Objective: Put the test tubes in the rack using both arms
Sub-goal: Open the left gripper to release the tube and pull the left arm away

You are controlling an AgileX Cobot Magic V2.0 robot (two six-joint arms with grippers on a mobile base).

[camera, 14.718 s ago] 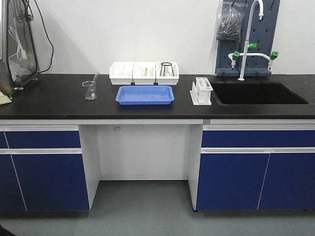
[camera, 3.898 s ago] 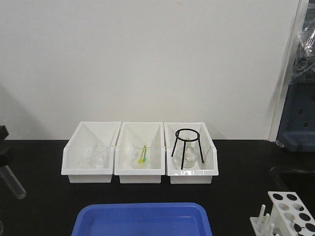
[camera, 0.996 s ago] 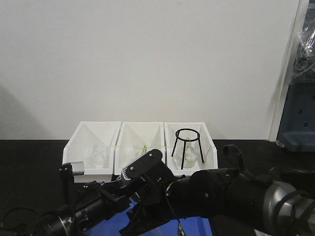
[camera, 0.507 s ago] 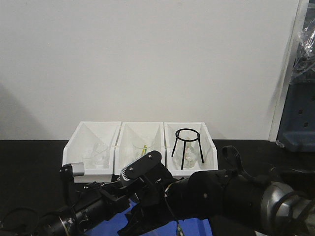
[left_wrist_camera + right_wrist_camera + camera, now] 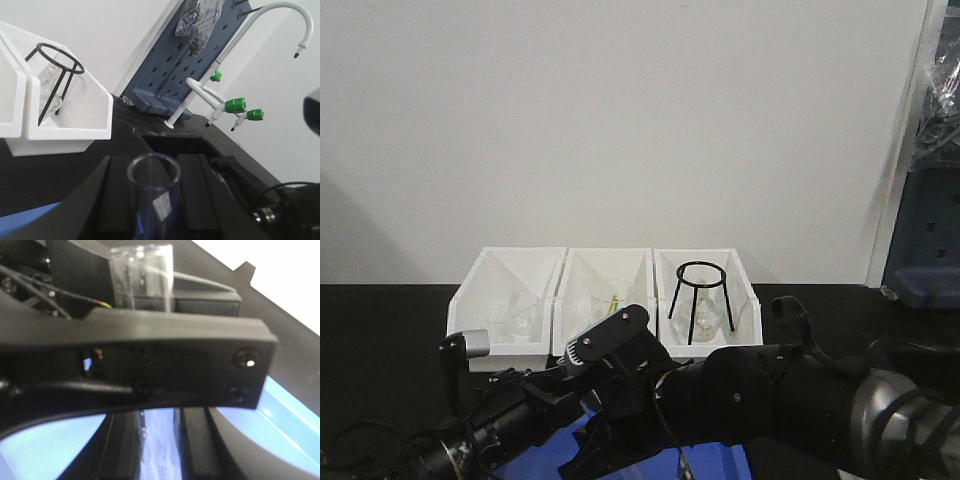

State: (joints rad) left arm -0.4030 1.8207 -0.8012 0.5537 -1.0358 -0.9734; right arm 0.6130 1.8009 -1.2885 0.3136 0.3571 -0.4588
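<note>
My left gripper (image 5: 152, 167) is shut on a clear test tube (image 5: 153, 175), whose open mouth faces the left wrist camera. In the right wrist view the same test tube (image 5: 142, 280) sticks up past the left gripper's black finger (image 5: 150, 355). Below that finger the tube runs down between my right gripper's (image 5: 160, 442) fingers, which close on it over the blue tray (image 5: 290, 410). In the front view both black arms, the left arm (image 5: 500, 425) and the right arm (image 5: 770, 395), cross low over the blue tray (image 5: 715, 465). The rack is hidden.
Three white bins (image 5: 510, 345) stand along the back wall. The right bin holds a black tripod (image 5: 700, 300) and glassware. To the right are the sink (image 5: 170, 142), a white faucet (image 5: 280, 15) and a blue-grey pegboard (image 5: 930, 230).
Since 3.9 s ago both arms have come into the front view and cover the tray and rack. Over the last second they have barely shifted.
</note>
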